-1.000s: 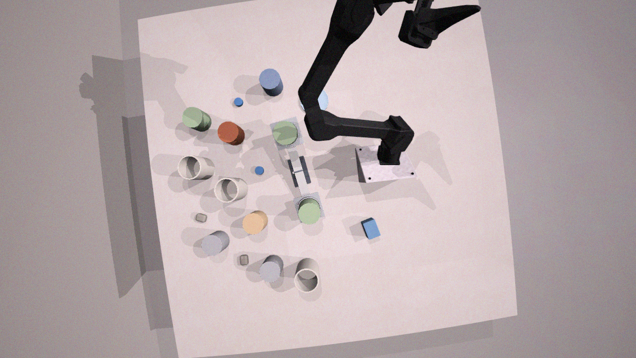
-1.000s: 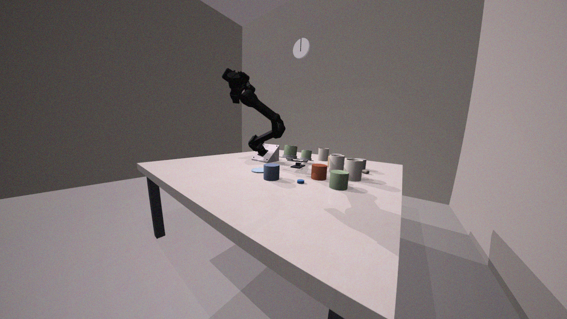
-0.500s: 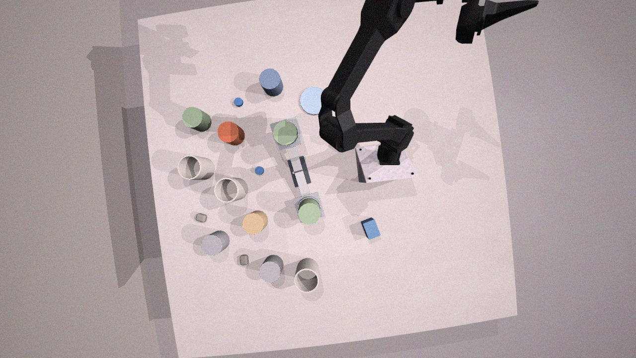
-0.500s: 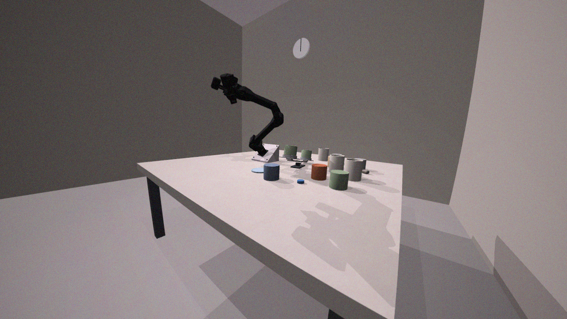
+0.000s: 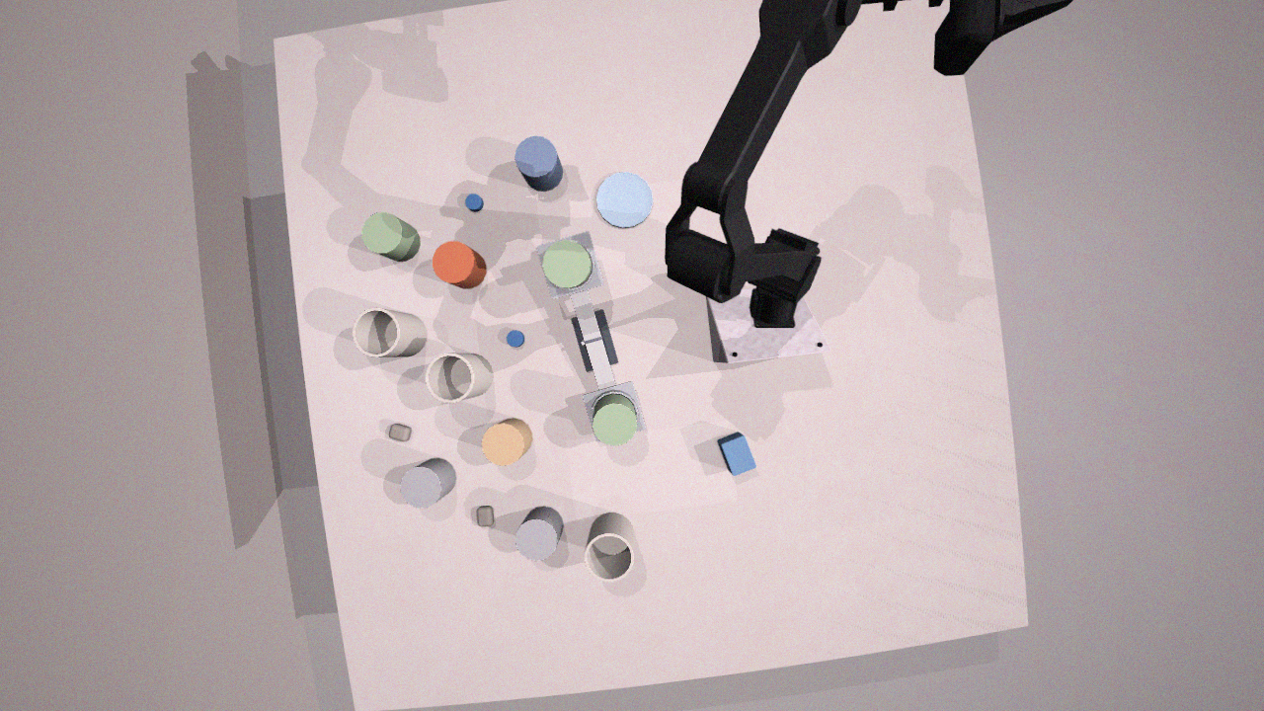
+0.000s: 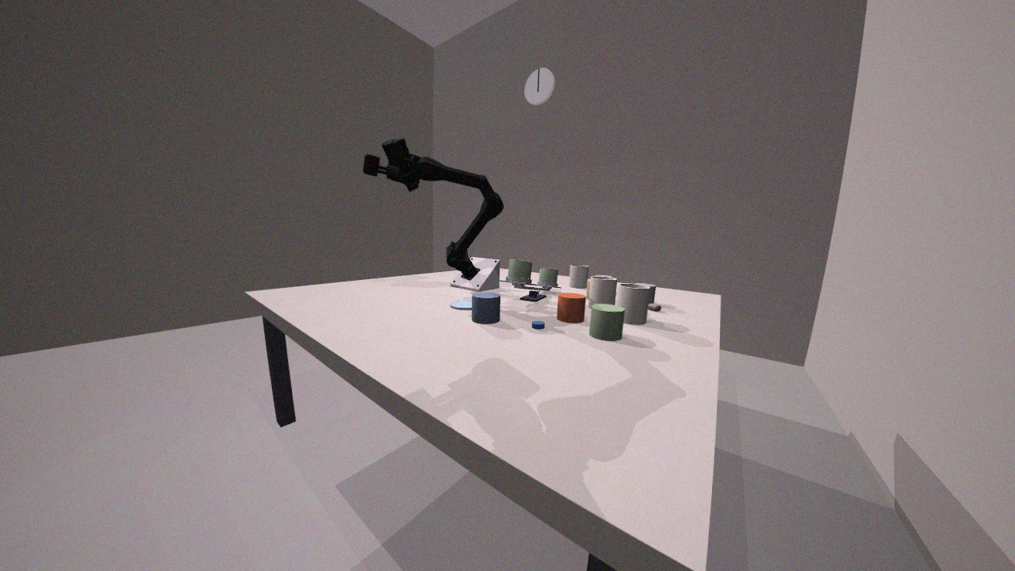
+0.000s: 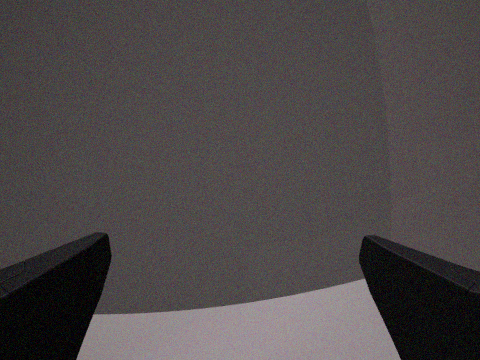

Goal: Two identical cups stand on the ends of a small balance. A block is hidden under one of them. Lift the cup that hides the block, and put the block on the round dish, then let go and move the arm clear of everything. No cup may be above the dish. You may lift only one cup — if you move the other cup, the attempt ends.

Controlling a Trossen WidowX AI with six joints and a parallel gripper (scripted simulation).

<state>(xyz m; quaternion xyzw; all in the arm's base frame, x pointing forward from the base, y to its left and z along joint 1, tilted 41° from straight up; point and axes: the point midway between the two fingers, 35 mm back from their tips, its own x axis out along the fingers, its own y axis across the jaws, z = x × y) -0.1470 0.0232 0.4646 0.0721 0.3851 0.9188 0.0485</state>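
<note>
Hovering high at the top right of the frame, the gripper (image 6: 374, 167) is standing wide and empty, well apart from the balance (image 5: 592, 343) down-left at centre. Its beam is running near-vertical, with green cups at the upper end (image 5: 566, 263) and lower end (image 5: 614, 419); the dish (image 5: 623, 199) is lying just upper right

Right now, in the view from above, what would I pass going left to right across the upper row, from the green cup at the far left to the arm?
Green cup → orange cup → small blue disc → dark blue cup → green cup on the balance → round pale-blue dish → black arm.
</note>
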